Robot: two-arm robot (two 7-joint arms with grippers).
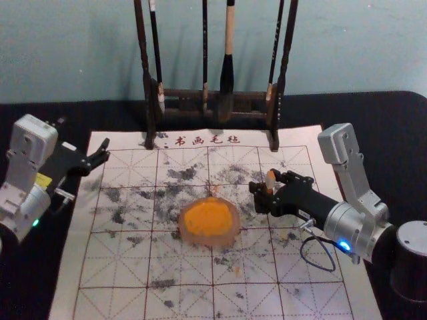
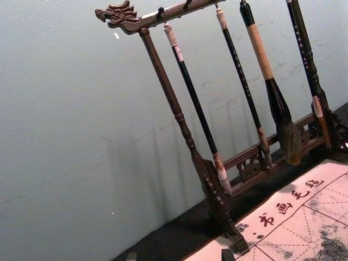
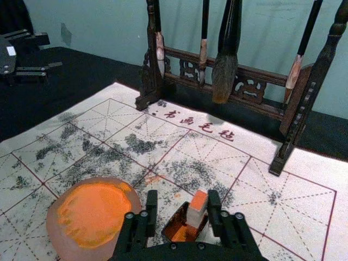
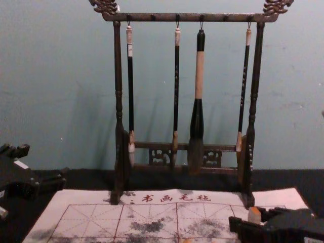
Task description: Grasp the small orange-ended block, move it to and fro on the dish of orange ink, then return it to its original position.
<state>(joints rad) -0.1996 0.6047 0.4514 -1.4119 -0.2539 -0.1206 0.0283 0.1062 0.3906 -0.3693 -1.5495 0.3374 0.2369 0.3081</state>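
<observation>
Reaching in over the right edge of the mat (image 1: 359, 293), your right gripper (image 1: 264, 183) holds low, fingers apart astride the upright block (image 1: 270, 179), right of the dish (image 1: 239, 230). Right wrist view shows you the small dark box (image 3: 173, 223) around its foot; chest view, its orange top. Left gripper (image 1: 105, 151) parked, mat's left edge.

My writing table (image 1: 373, 133), with the mat (image 1: 320, 270) on top.
My dish (image 1: 190, 239) sits near the middle of the mat, with ink (image 1: 208, 219) in it. The block (image 3: 197, 209) is to the right of the dish, in or over an open box (image 3: 173, 218). My right gripper (image 1: 262, 189) is there, with the block between its fingers. My left gripper (image 1: 105, 151) is by the mat's left edge. Behind the dish, the rack (image 1: 149, 80) has its front feet on the mat, and four brushes (image 4: 198, 81) hang from it. The wall (image 1: 67, 40) is behind.
</observation>
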